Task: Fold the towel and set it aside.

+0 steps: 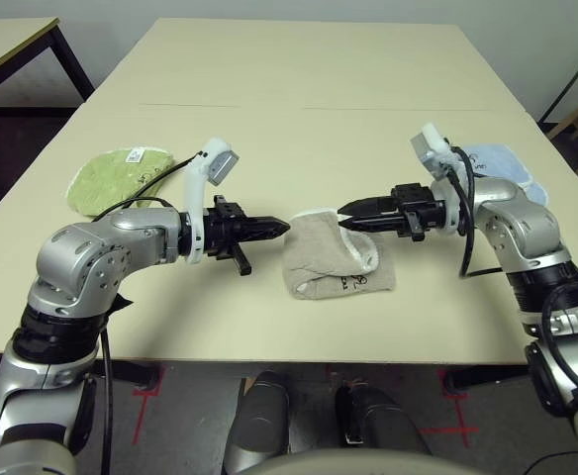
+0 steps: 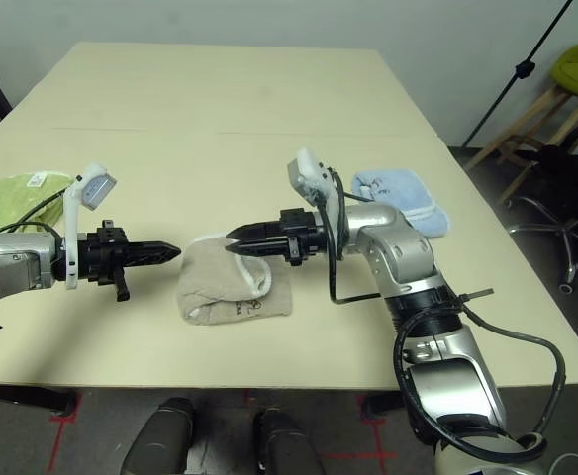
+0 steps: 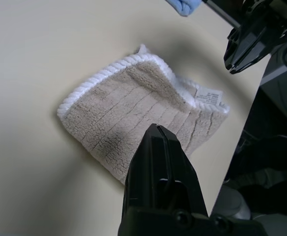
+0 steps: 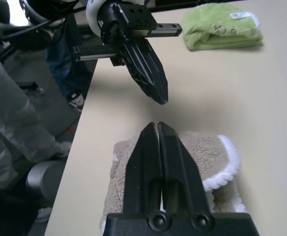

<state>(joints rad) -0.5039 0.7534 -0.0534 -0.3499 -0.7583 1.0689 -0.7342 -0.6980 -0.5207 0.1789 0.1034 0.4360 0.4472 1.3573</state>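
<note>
**Folded towel lying between two grippers**

The towel (image 1: 335, 253) is lying folded into a small bundle on the table (image 1: 299, 109), near the front edge and roughly centred before the robot. Its white stitched edging is showing along the right side of the bundle, and dark print on the cloth is facing up near the front. One corner of the top layer is standing slightly raised.

The left gripper (image 1: 281, 226) is hovering just beside the towel's left edge, pointing toward it, with its two black fingers pressed together and pinching nothing. The right gripper (image 1: 346, 212) is hanging over the towel's upper right corner, pointing left, its fingers nearly together with no cloth between them. The two tips are facing each other across the bundle, near but apart. Whether either tip is brushing the cloth cannot be told.

A green folded cloth (image 1: 116, 179) is resting well apart at the table's left side. A light blue folded cloth (image 2: 400, 201) is resting at the right, behind the right forearm.
</note>
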